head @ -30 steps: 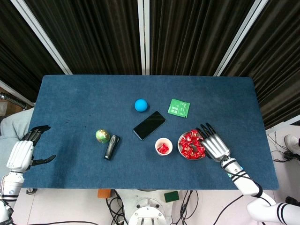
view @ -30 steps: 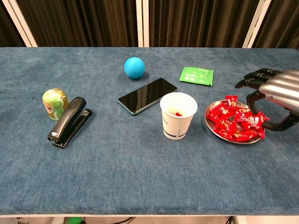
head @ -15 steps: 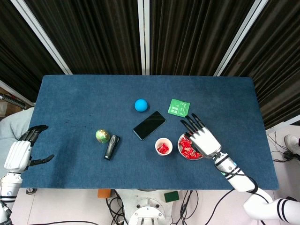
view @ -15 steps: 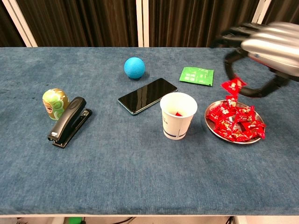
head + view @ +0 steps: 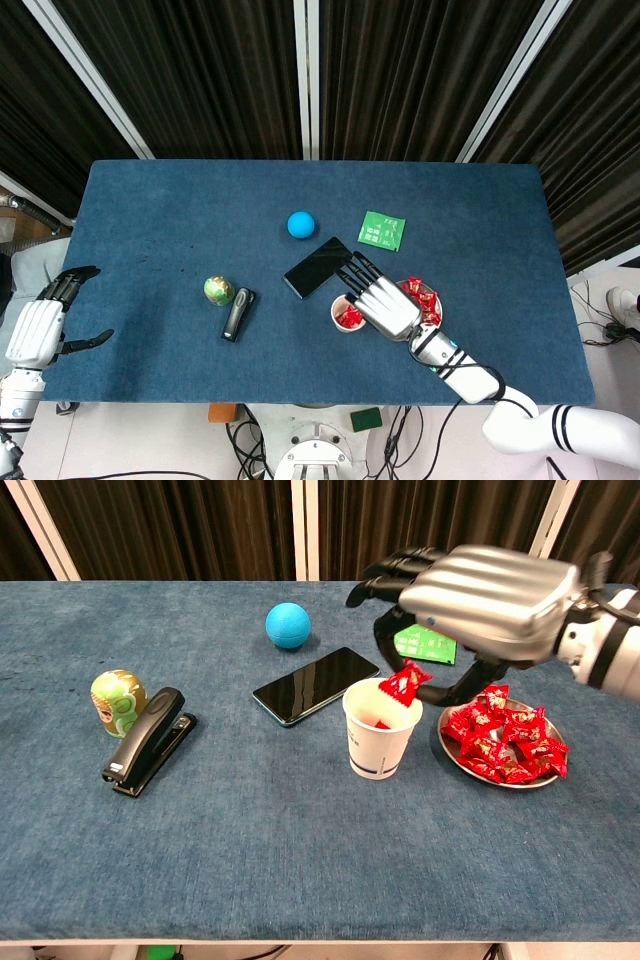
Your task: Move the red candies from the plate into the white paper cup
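A white paper cup (image 5: 380,736) stands at mid-table with a red candy (image 5: 382,723) inside. My right hand (image 5: 485,590) hovers over the cup and pinches one red candy (image 5: 403,685) just above its rim. To its right, a metal plate (image 5: 500,782) carries a heap of red candies (image 5: 505,742). In the head view my right hand (image 5: 380,303) covers part of the cup (image 5: 343,316) and part of the plate (image 5: 437,309). My left hand (image 5: 40,325) hangs off the table's left edge, fingers apart, holding nothing.
A black phone (image 5: 316,685) lies just behind the cup, with a blue ball (image 5: 288,625) beyond it. A green packet (image 5: 421,642) lies behind my right hand. A black stapler (image 5: 150,742) and a green patterned egg (image 5: 118,702) sit at the left.
My right hand rose from the plate with a red candy and travelled left to above the cup. The left hand barely moved.
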